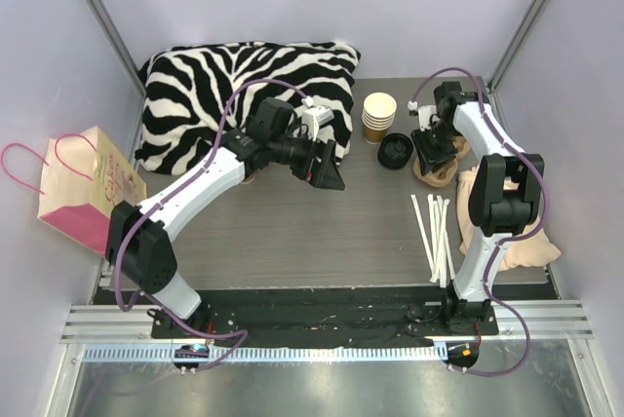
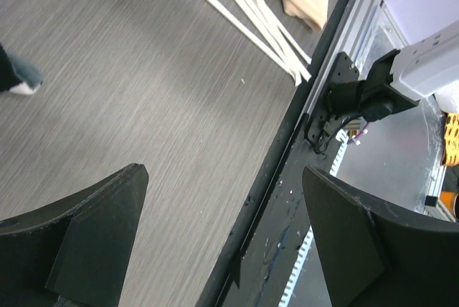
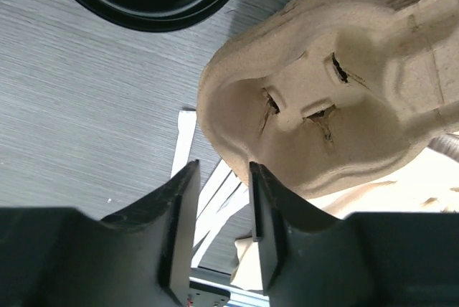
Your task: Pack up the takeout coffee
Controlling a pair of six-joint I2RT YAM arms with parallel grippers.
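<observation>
Carrier slot (image 3: 323, 106) at upper right sits empty, nothing packed; right jaws slightly parted, left jaws wide, both empty.

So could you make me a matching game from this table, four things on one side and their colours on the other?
Things:
1 pillow
2 bag
3 cups
4 straws

Colours:
A white
B black and white stripes
C tan and pink
D cream and brown

Pairs: 1-B, 2-C, 3-D, 4-A
</observation>
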